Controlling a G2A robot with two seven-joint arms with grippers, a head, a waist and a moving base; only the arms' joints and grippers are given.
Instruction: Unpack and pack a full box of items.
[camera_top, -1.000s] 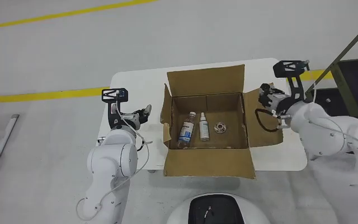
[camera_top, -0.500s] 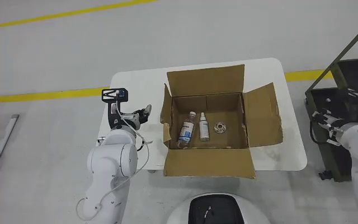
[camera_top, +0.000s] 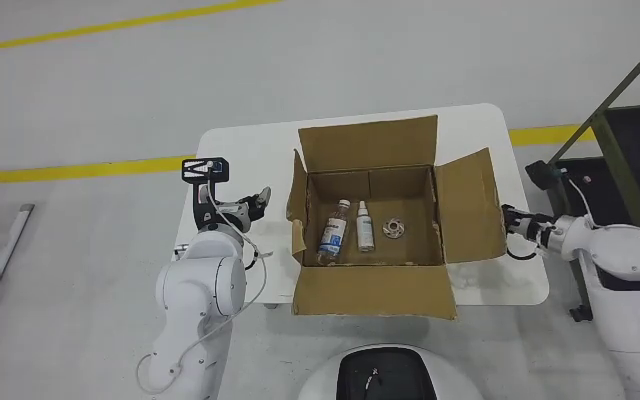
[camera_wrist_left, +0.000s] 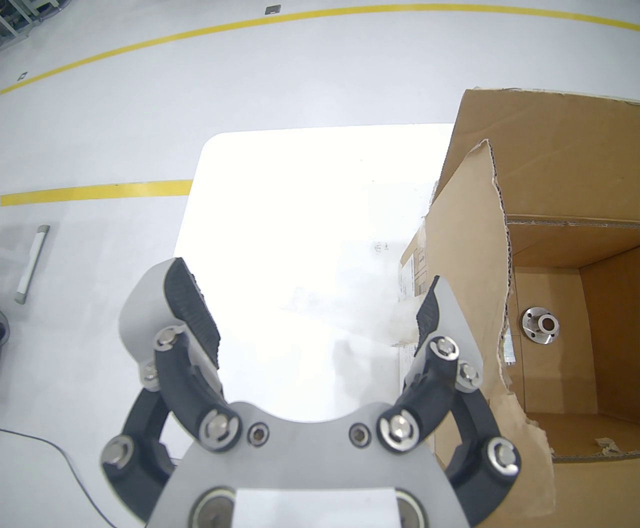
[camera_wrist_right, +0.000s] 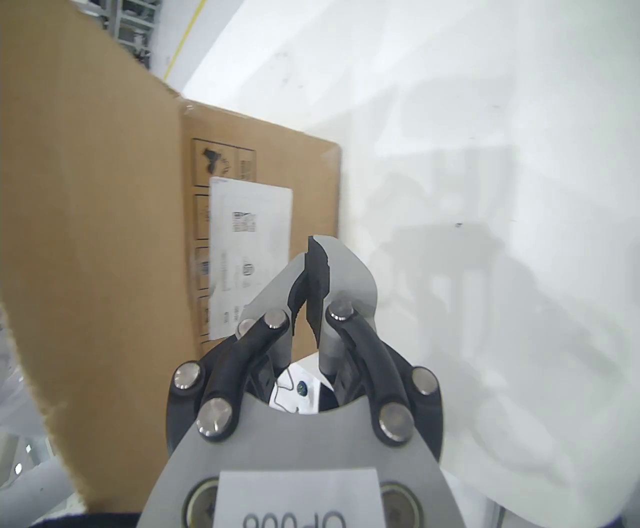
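- An open cardboard box (camera_top: 370, 215) sits in the middle of a white bench (camera_top: 250, 160), with all its flaps folded outward.
- Three items lie in a row on the box floor. The big bottle (camera_top: 334, 235) is toward the box's left wall, the small bottle (camera_top: 365, 227) is just beside it, and a metal flange (camera_top: 394, 229) is toward the box's right.
- The left tool (camera_wrist_left: 305, 280) hangs over bare bench just outside the box's torn left flap (camera_top: 297, 200). Its pads are spread wide and hold nothing.
- The right tool (camera_wrist_right: 314, 260) sits low beside the box's right wall, under the right flap (camera_top: 472, 205). Its pads are pressed together with nothing between them.
- Both bottles look like light plastic with smooth, round sides, so they will probably roll or slip. The best hold is likely across the middle of the body, with the pads square to its length.
- The flange looks stiff, hard and heavy for its size. Its raised hub seems the surest place to pinch, since the flat rim lies close to the cardboard.
- The box walls are deep and soft, so a tool probably has to enter from straight above.
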